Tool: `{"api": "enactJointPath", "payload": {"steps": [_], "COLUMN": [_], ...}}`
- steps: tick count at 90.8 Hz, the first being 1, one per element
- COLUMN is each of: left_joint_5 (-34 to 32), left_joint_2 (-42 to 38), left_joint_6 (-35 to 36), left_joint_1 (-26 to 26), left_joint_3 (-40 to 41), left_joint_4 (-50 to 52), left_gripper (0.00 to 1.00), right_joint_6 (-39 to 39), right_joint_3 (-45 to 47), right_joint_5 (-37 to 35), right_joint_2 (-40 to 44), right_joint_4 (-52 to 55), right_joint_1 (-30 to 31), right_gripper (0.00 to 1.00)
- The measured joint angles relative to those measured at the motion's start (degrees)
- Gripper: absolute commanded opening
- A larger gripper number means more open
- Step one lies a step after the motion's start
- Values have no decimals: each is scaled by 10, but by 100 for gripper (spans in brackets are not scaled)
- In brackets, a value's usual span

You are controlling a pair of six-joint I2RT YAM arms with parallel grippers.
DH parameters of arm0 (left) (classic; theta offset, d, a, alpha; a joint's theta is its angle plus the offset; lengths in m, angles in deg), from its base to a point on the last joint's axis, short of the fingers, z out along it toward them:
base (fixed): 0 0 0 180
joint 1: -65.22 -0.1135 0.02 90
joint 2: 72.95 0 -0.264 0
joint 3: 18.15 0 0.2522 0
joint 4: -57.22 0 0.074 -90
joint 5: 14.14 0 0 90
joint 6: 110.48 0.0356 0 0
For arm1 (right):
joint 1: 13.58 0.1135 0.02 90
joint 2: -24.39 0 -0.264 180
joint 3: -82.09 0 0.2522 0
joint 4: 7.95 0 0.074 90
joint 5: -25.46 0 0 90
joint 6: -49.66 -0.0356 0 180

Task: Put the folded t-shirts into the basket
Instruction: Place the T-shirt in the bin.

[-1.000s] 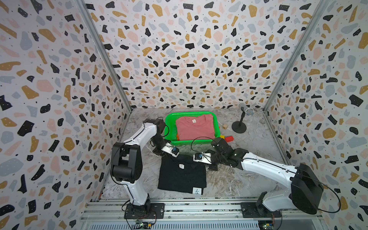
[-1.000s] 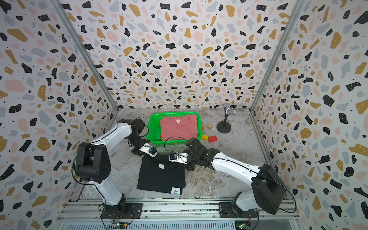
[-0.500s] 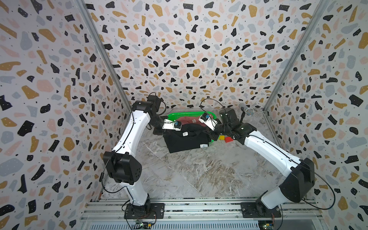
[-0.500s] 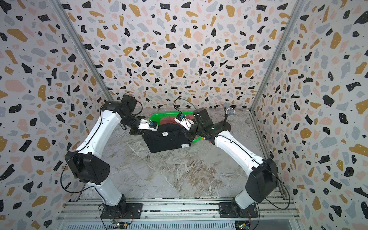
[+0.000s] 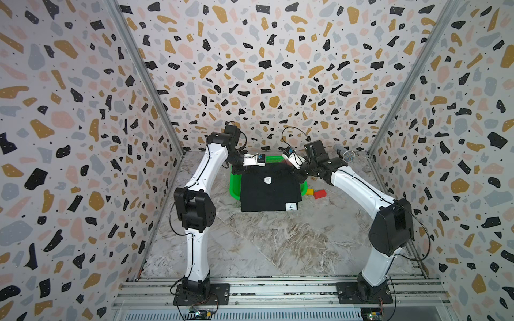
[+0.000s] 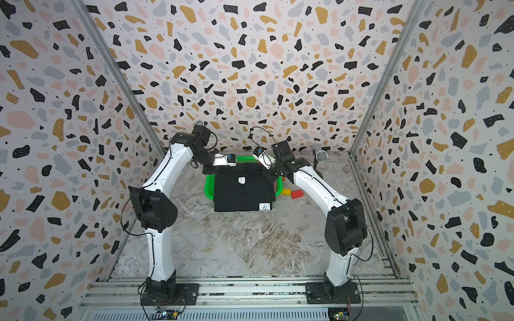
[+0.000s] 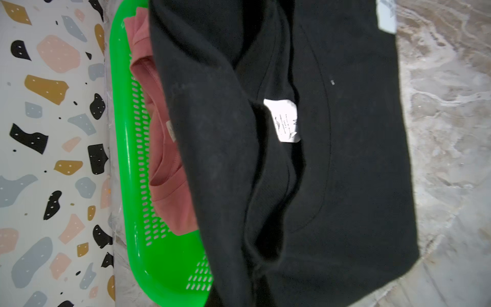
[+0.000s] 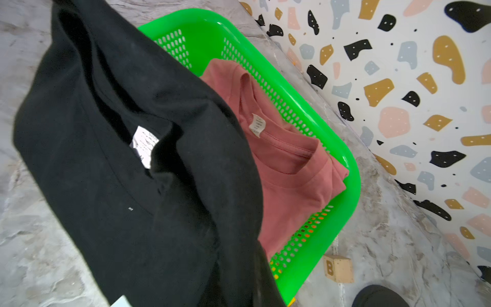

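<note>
Two white robot arms hold a folded black t-shirt [image 5: 269, 191] [image 6: 242, 194] aloft above a green basket [image 5: 235, 189] [image 6: 209, 189] at the far end of a marbled tabletop [image 5: 278, 244], inside an enclosure of terrazzo-patterned walls [image 5: 69, 111]. The left gripper [image 5: 236, 169] [image 6: 207, 168] is clamped tight on one upper corner of the garment and the right gripper [image 5: 301, 172] [image 6: 271, 173] is pinched onto the other, so the cloth hangs between them as a dark sheet that hides most of the basket in both top views. A white neck label [image 5: 267, 180] shows near the shirt's upper edge and a white hem tag [image 5: 291, 206] at its lower corner. The wrist cameras look past the black t-shirt [image 7: 318, 159] [image 8: 119, 186] into the basket [image 7: 127, 133] [image 8: 352, 186], where a pink t-shirt [image 7: 164, 164] [image 8: 287, 172] lies flat, collar up. A yellow block [image 5: 310, 191] and a red block [image 5: 319, 193] sit on the tabletop just beside the basket, a wooden block [image 8: 338, 268] marked with the letter B rests near its corner, and a microphone [image 5: 346, 155] stands close to the back wall on the right arm's side.
</note>
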Motion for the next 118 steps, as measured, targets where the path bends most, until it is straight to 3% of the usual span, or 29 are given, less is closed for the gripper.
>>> {"api": "enactJointPath", "payload": {"steps": [18, 69, 79, 82, 88, 93, 97, 109, 115, 118], "left_joint_5": [-14, -41, -42, -42, -44, -52, -63, -106, -135, -152], "left_joint_2": [70, 108, 123, 127, 135, 139, 141, 144, 144, 144], "left_joint_6": [-15, -34, -33, -34, -38, -51, -62, -104, -130, -145], "left_joint_1": [3, 4, 4, 4, 4, 5, 6, 9, 10, 11], "left_joint_3": [-70, -58, -55, -55, -55, -50, -43, -32, -35, -39], "left_joint_4": [-30, -127, -134, -136, -142, -158, -175, -227, -247, -253], "left_gripper": [0, 0, 1, 11, 65, 96, 100, 100, 100, 100], "right_joint_6": [8, 15, 14, 14, 12, 3, 1, -33, -55, -62], "right_joint_3": [-69, -160, -175, -179, -187, -196, -205, -231, -239, -242], "right_joint_5": [3, 9, 8, 7, 5, -1, -11, -71, -99, -110], "right_joint_2": [-68, -175, -192, -197, -208, -218, -226, -240, -239, -236], "right_joint_4": [12, 17, 17, 17, 17, 17, 17, 15, 14, 14], "right_joint_1": [-27, -45, -47, -47, -48, -49, -50, -53, -53, -54], "right_gripper": [0, 0, 8, 11, 24, 45, 59, 80, 85, 95]}}
